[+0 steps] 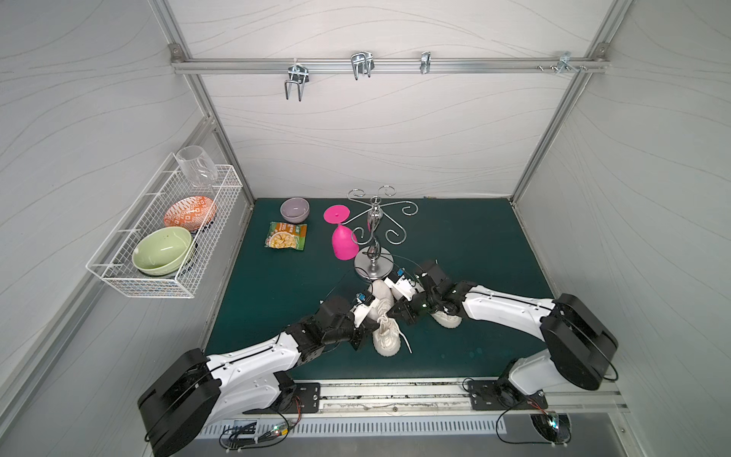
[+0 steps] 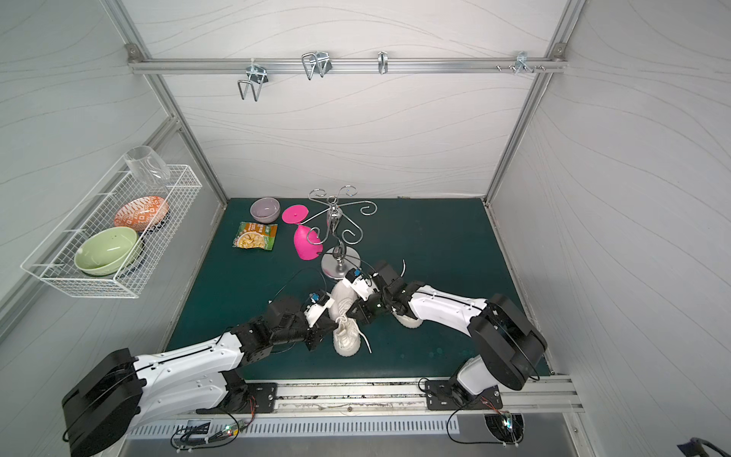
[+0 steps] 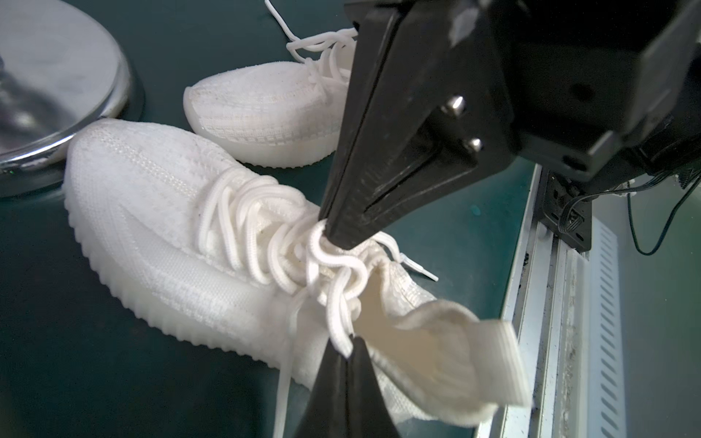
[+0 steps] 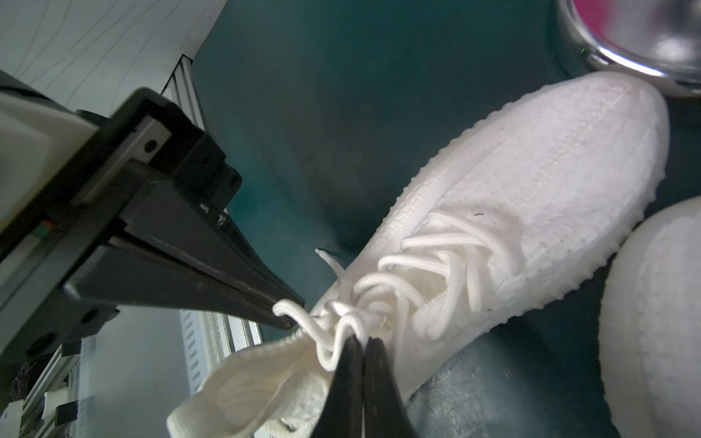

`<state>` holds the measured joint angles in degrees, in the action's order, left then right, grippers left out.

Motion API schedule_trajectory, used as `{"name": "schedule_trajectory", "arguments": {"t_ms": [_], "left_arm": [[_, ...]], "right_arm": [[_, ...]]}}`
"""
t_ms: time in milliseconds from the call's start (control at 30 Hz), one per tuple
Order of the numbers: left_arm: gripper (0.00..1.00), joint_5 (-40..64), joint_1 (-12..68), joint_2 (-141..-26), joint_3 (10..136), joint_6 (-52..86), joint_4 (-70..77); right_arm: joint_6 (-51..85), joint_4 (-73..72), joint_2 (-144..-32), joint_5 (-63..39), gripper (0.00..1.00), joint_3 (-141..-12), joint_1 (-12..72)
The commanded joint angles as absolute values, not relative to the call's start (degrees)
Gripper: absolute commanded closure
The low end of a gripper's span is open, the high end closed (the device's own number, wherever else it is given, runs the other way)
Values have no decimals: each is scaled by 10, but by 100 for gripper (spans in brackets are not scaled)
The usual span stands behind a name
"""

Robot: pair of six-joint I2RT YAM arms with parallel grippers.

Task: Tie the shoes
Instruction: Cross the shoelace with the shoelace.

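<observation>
Two cream-white shoes lie on the green mat. One shoe (image 1: pixel 385 332) (image 2: pixel 347 336) (image 3: pixel 151 212) (image 4: pixel 531 163) sits between both grippers, its toe against the metal stand's base. The other shoe (image 1: pixel 449 318) (image 3: pixel 265 110) (image 4: pixel 652 303) lies mostly under the right arm. My left gripper (image 1: pixel 375 321) (image 3: pixel 351 341) is shut on a white lace loop (image 3: pixel 337 314) at the shoe's throat. My right gripper (image 1: pixel 389 312) (image 4: pixel 362 341) is shut on a second loop (image 4: pixel 343 330) of the same loose knot. A lace end (image 1: pixel 406 342) trails on the mat.
A chrome stand (image 1: pixel 374 263) with curled hooks rises just behind the shoes. A pink cup (image 1: pixel 344 243), a snack packet (image 1: pixel 285 236) and a purple bowl (image 1: pixel 294 209) lie farther back left. A wire basket (image 1: pixel 118 277) hangs on the left wall. The metal rail (image 1: pixel 395 395) borders the mat's front.
</observation>
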<state>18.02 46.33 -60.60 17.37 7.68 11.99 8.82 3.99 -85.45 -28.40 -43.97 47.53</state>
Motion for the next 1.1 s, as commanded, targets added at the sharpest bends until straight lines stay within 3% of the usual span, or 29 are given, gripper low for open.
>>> {"name": "schedule_trajectory", "arguments": {"t_ms": [0,600,667,767,900,1067], "left_arm": [[100,185,470,-601,166,80,141],[100,174,478,-604,169,89,148],[80,148,478,-583,163,118,143],[61,83,475,-527,147,185,125],[57,94,442,-483,152,282,69],[59,133,423,-516,173,366,58]], "right_arm": [[113,30,-861,-269,100,-444,480],[136,0,-876,-260,100,-427,517],[132,0,-871,-253,100,-417,516],[125,0,-864,-248,100,-405,517],[125,-25,-852,-248,100,-385,516],[124,-63,-844,-249,100,-362,516]]}}
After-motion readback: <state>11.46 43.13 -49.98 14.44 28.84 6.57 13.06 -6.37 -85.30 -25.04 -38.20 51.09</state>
